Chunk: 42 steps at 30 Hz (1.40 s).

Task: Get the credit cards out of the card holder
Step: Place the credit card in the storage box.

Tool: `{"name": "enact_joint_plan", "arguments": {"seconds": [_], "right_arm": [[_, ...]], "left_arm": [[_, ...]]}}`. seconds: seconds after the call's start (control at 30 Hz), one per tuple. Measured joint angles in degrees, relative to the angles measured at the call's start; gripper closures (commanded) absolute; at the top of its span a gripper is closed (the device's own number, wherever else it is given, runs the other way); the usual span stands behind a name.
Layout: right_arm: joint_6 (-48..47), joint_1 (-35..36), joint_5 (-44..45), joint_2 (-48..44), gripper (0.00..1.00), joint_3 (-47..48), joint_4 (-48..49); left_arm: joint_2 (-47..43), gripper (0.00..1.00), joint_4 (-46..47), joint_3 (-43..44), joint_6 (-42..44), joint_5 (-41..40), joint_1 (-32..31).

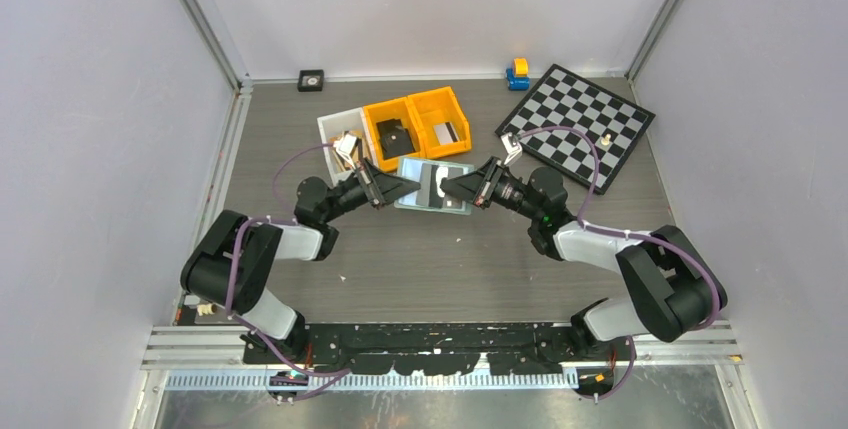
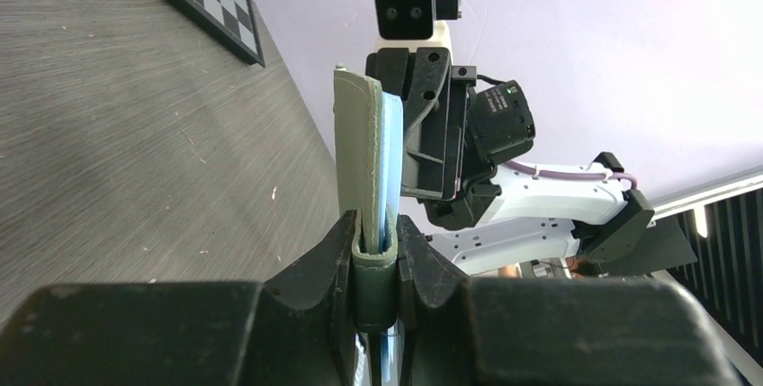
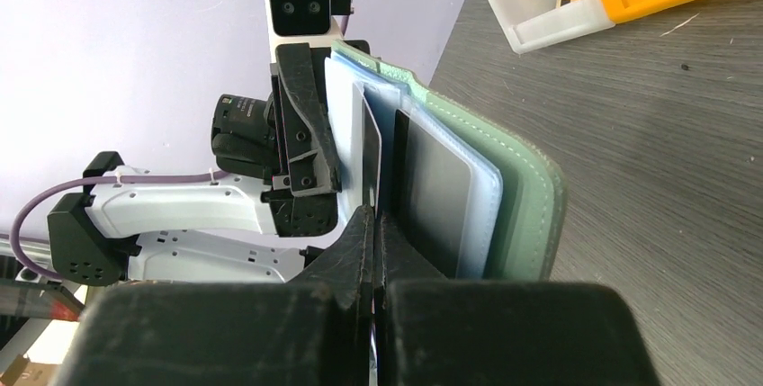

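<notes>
Card holder: the small, flat, pale sage-green folding card holder (image 1: 434, 186) with glossy light-blue inner sleeves is held open between my two grippers, a little toward 12 o'clock from the middle of the grey wood-grain table (image 1: 420, 269). It does not touch the table.
Left gripper: my left gripper (image 2: 373, 246) is at the 9 o'clock side of the card holder. It is clenched on the edge there, and the jaws press the green cover and a blue sleeve together.
Right gripper: my right gripper (image 3: 373, 233) is at the 3 o'clock side. The jaws are almost together and pinch one thin leaf among the blue sleeves. I cannot tell if this leaf is only a sleeve or also a card.
Dark card: a dark flat card (image 3: 436, 197) sits inside a clear sleeve just beside my right jaws, on the side of the green cover.
Bins: one white plastic bin (image 1: 335, 131) and two orange plastic bins (image 1: 440, 101) stand side by side at 11 to 12 o'clock from the card holder, near it.
Checkerboard: the black-and-white checkerboard (image 1: 578, 124) lies at 2 o'clock, apart from the card holder, with a small pale piece (image 1: 605, 136) on it.
Toy: a small blue and yellow block (image 1: 517, 73) stands at 1 o'clock near the back wall, just beside the far corner of the checkerboard.
</notes>
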Motion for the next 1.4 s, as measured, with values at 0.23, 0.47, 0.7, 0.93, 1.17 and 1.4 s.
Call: {"name": "enact_joint_plan", "arguments": {"seconds": [0.23,0.47,0.7,0.93,1.17,1.4], "right_arm": [[-1.2,-2.1,2.1,-2.1,1.0,-0.1,-5.5],[-6.3,-3.0,5.9,-7.5,1.0,0.2,-14.8],[-13.0,-3.0,8.1,-6.3,1.0,10.9,-29.7],[-18.1,-3.0,8.8,6.0,1.0,26.9,-36.9],[-22.3,-2.3,8.8,21.9,0.99,42.3,-44.6],[-27.5,0.9,9.9,35.0,0.99,61.9,-53.2]], "left_arm": [[-2.4,0.97,-4.1,-2.5,0.4,-1.7,4.4],[-7.6,1.0,-17.8,-3.4,5.9,-6.2,7.3],[-12.8,1.0,-36.7,-1.9,14.7,-10.8,7.3],[-13.0,1.0,-52.6,2.6,22.7,-12.2,7.3],[-14.5,1.0,-63.6,3.0,30.4,-14.4,6.0],[-13.3,1.0,-64.5,3.5,33.0,-16.2,2.9]]}}
